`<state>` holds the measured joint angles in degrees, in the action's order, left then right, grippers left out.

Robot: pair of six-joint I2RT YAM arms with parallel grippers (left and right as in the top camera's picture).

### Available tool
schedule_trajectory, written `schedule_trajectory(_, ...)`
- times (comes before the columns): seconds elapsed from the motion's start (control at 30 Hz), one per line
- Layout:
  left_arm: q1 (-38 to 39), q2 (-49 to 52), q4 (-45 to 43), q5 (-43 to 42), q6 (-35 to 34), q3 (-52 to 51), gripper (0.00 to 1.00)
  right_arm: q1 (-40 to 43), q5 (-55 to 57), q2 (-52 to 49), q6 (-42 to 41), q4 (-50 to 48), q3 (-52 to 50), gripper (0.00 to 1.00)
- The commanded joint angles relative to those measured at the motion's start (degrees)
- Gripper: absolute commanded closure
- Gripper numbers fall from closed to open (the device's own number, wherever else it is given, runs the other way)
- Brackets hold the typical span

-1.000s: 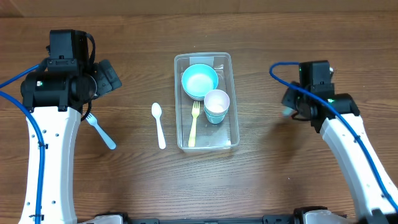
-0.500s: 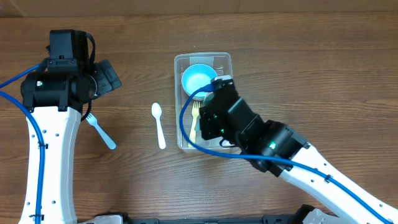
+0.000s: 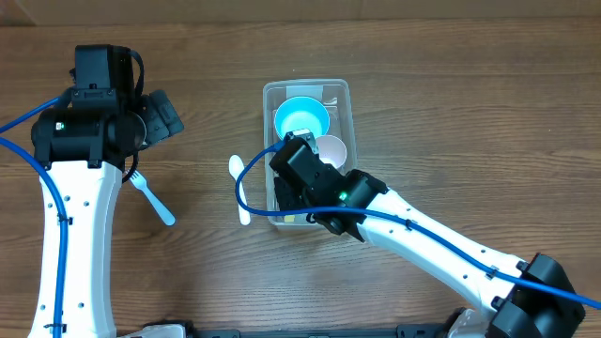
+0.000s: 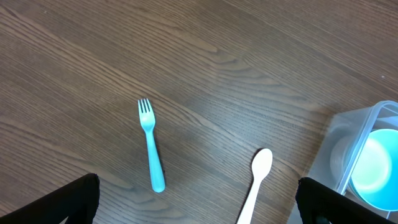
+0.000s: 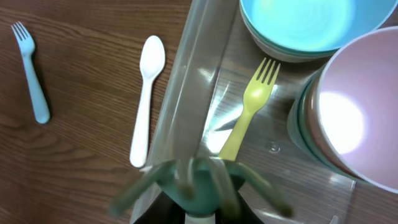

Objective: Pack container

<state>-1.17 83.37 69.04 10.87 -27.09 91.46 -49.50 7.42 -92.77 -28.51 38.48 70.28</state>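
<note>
The clear container (image 3: 340, 87) stands mid-table with a blue bowl (image 3: 300, 117) and a pink cup (image 3: 331, 150) inside. In the right wrist view its wall (image 5: 186, 93) runs past a yellow fork (image 5: 249, 115) lying on the tub floor. My right gripper (image 5: 202, 202) is shut on a blurred green pronged utensil (image 5: 199, 183), over the tub's near-left corner. From overhead the right arm (image 3: 324, 188) covers that corner. My left gripper (image 4: 199, 208) hangs open and empty above the table, left of the tub.
A white spoon (image 3: 237, 174) lies just left of the tub, next to the right arm. A blue fork (image 3: 152, 197) lies further left, beside the left arm (image 3: 80, 216). Bare wood surrounds the tub on its right.
The right arm has swung from the table's right side across to the tub and now sits over its near-left corner. The left arm has not moved.
</note>
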Motion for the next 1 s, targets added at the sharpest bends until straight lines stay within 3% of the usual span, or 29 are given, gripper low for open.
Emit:
schedule_trajectory(0.0, -0.3, -0.5, -0.1, -0.4, -1.0, 0.6, 0.00, 0.0, -1.7, -0.8, 1.6, -0.2, 1.7, 0.67)
schedule_trajectory(0.07, -0.3, -0.5, -0.1, -0.4, -1.0, 0.6, 0.00, 0.0, -2.8, -0.8, 1.8, 0.2, 1.7, 0.51)
schedule_trajectory(0.13, -0.3, -0.5, -0.1, -0.4, -1.0, 0.6, 0.00, 0.0, -2.8, -0.8, 2.8, 0.7, 1.7, 0.45)
schedule_trajectory(0.27, -0.3, -0.5, -0.1, -0.4, -1.0, 0.6, 0.00, 0.1, 1.3, 1.9, 3.1, 2.5, 2.8, 0.43)
schedule_trajectory(0.37, -0.3, -0.5, -0.1, -0.4, -1.0, 0.6, 0.00, 0.4, 6.9, 6.7, 2.9, 10.4, 7.9, 0.43)
schedule_trajectory(0.47, -0.3, -0.5, -0.1, -0.4, -1.0, 0.6, 0.00, 6.9, 10.6, 15.3, 0.4, 21.3, 13.5, 0.42)
schedule_trajectory(0.57, -0.3, -0.5, -0.1, -0.4, -1.0, 0.6, 0.00, 20.7, 10.6, 24.0, 0.2, 27.1, 13.7, 0.23)
schedule_trajectory(0.63, -0.3, -0.5, -0.1, -0.4, -1.0, 0.6, 0.00, 31.7, 10.5, 27.9, 2.1, 30.9, 13.7, 0.00)
schedule_trajectory(0.77, -0.3, -0.5, -0.1, -0.4, -1.0, 0.6, 0.00, 44.7, 9.0, 29.7, 5.0, 35.5, 13.7, 0.00)
schedule_trajectory(0.97, -0.3, -0.5, -0.1, -0.4, -1.0, 0.6, 0.00, 46.0, 9.0, 27.1, 4.9, 36.9, 13.7, 0.00)
